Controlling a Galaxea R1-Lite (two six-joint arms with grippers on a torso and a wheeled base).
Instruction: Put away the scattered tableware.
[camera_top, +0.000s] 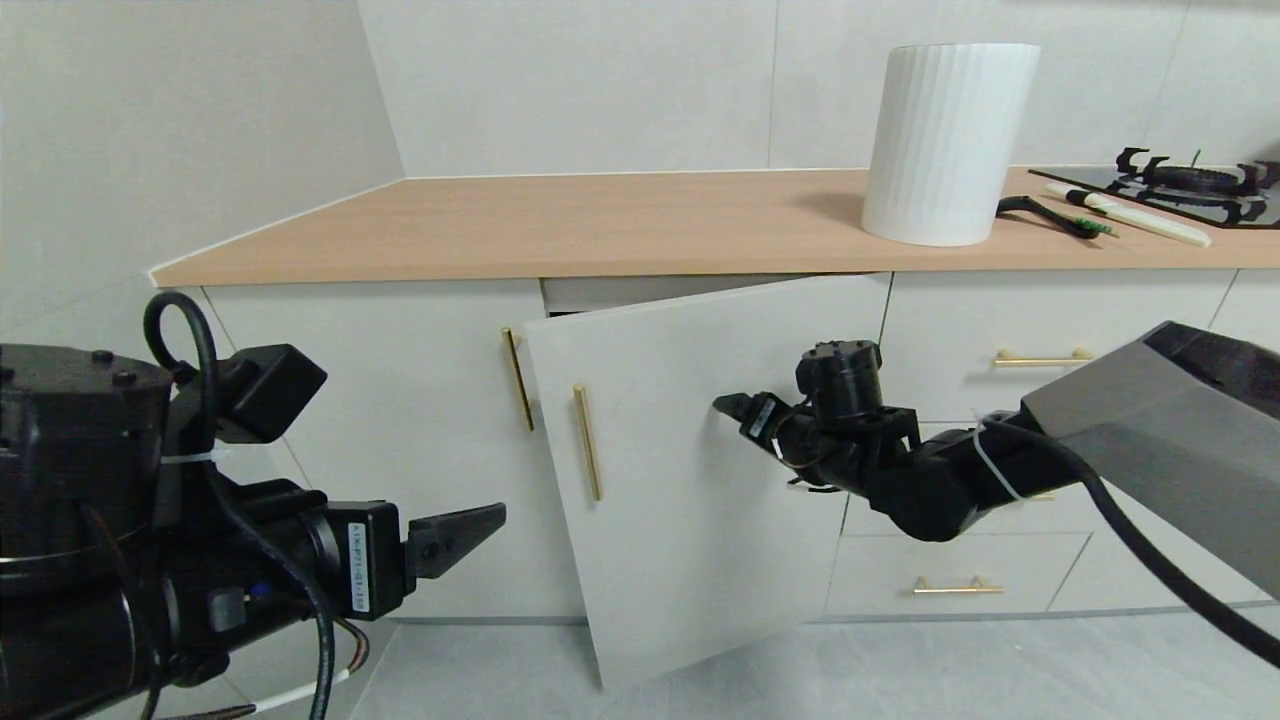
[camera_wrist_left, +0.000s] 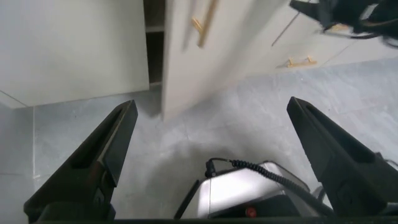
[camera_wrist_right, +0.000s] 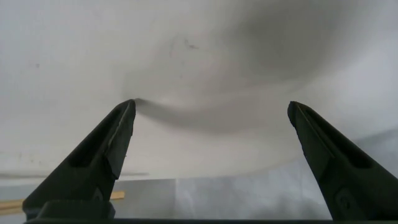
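Note:
A few utensils lie on the wooden countertop (camera_top: 560, 225) at the far right: a black-handled one (camera_top: 1035, 210), a cream-handled one (camera_top: 1135, 218) and a small green piece (camera_top: 1092, 226). Beside them stands a tall white ribbed container (camera_top: 945, 140). Below, a white cabinet door (camera_top: 700, 460) with a gold handle (camera_top: 588, 442) hangs partly open. My right gripper (camera_top: 735, 408) is open, its fingertips close against the door's face (camera_wrist_right: 205, 68). My left gripper (camera_top: 465, 530) is open and holds nothing, low at the left, in front of the cabinet fronts and left of the door.
A black gas hob (camera_top: 1195, 180) sits at the counter's far right end. Drawers with gold handles (camera_top: 1040, 357) fill the cabinets right of the door. Grey tiled floor (camera_wrist_left: 205, 134) lies below, and a dark gap (camera_wrist_left: 155, 43) shows behind the door.

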